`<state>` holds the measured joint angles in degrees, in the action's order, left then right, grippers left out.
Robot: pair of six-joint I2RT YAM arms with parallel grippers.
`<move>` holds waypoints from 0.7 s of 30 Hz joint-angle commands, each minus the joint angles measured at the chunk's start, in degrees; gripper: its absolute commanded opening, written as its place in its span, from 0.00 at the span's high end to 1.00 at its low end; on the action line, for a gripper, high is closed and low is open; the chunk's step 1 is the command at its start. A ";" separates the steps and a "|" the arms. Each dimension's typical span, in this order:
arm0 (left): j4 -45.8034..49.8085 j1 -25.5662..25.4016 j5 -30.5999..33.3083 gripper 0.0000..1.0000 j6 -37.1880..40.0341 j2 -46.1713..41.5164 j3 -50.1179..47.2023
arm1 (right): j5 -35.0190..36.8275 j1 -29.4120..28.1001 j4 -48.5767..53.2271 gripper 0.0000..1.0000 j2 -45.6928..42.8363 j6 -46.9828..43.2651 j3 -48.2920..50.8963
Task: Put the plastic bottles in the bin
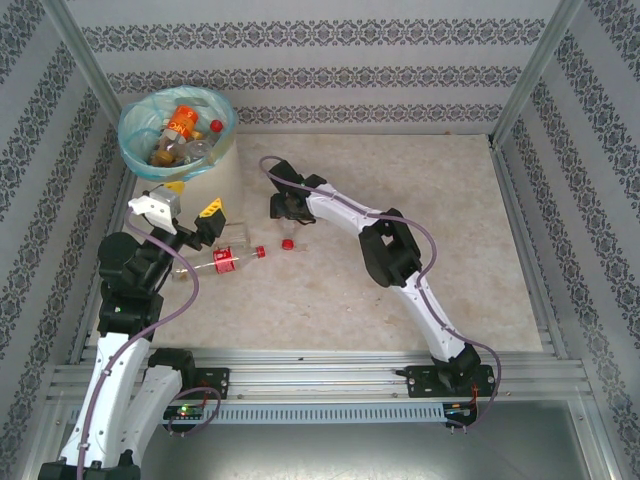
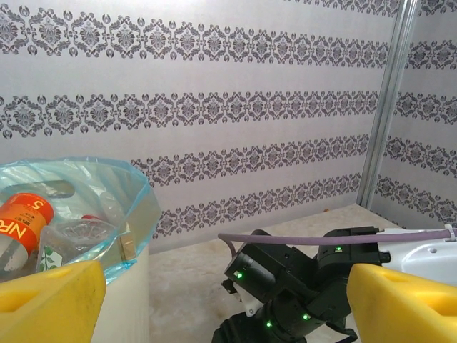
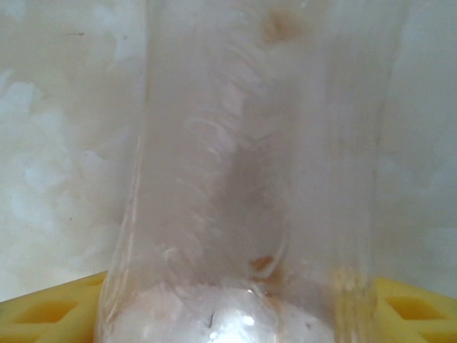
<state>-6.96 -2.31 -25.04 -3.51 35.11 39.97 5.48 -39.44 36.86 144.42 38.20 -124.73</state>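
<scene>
My right fingers (image 3: 50,311) straddle a clear plastic bottle (image 3: 250,179) mid-worktop for lifting, though I cannot tell whether they grip yet. My left fingers (image 2: 43,304) hang spread wide beside the far-left round cream bin with a blue-green liner (image 1: 128,140), which holds several bottles.
</scene>
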 commanded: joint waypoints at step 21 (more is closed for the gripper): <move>3.36 -4.69 -6.32 0.11 -12.75 20.62 15.96 | -8.18 1.39 -20.54 0.44 -43.18 -11.70 39.79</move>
<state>-4.19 -4.51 -27.73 -13.19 54.72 53.52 0.49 -38.35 21.93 104.75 30.61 -87.68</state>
